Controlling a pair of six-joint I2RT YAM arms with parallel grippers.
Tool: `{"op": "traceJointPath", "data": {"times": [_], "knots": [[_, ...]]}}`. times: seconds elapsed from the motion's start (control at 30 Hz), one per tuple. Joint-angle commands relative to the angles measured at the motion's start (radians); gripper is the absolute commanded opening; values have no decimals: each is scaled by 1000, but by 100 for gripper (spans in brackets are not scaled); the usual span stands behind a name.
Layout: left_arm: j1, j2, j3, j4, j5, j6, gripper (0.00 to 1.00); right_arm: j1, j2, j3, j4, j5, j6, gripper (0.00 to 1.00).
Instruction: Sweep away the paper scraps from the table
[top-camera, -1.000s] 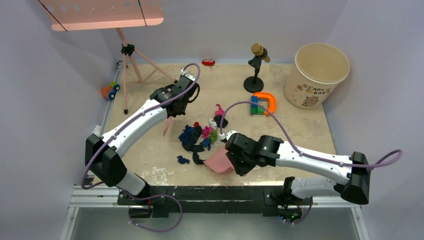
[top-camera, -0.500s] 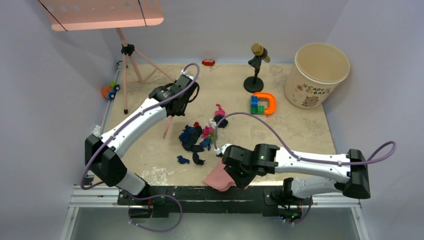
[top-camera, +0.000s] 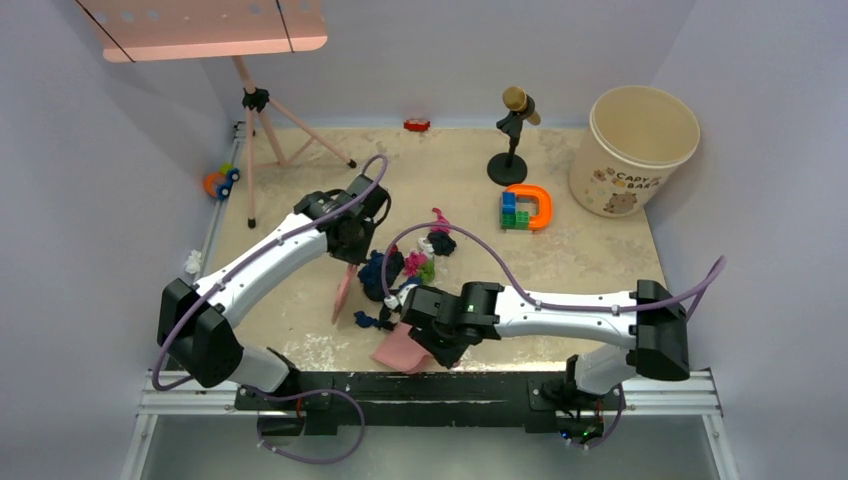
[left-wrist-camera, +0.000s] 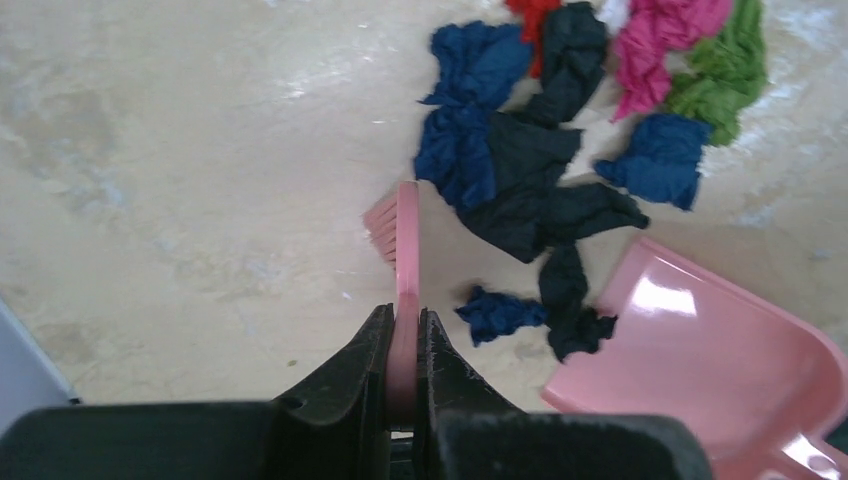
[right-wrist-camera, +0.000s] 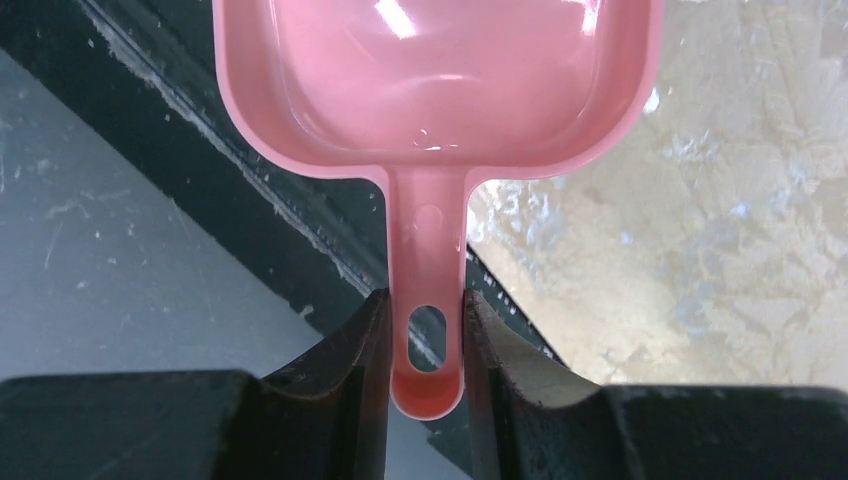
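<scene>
Only readable text is "CAPY BAR" on the cream bucket (top-camera: 640, 150), far right. Left arm reaches to the middle of the table (top-camera: 600, 250), left gripper (left-wrist-camera: 404, 325) pinched tight on the pink brush (left-wrist-camera: 405, 240), just left of the heaped paper scraps (left-wrist-camera: 540, 190). Right arm stretches leftward along the near edge, right gripper (right-wrist-camera: 425, 305) squeezing the pink dustpan (right-wrist-camera: 440, 90) by its handle, pan just beside the nearest scraps
</scene>
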Motion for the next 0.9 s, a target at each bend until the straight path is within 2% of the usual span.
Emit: {"op": "traceJointPath", "data": {"times": [0.0, 0.27, 0.37, 0.63, 0.87], "knots": [[-15, -39, -47, 87, 219, -40, 0, -51, 18, 21, 103, -7, -81, 0], [-48, -31, -61, 146, 429, -101, 0, -151, 78, 28, 157, -11, -156, 0], [-58, -48, -38, 129, 449, -111, 0, -169, 96, 21, 173, -10, -161, 0], [-55, -124, 64, -22, 296, -88, 0, -178, 35, -75, 238, 24, -126, 0], [-37, -90, 196, -109, 40, -56, 0, -176, 17, -139, 263, 37, -108, 0]]}}
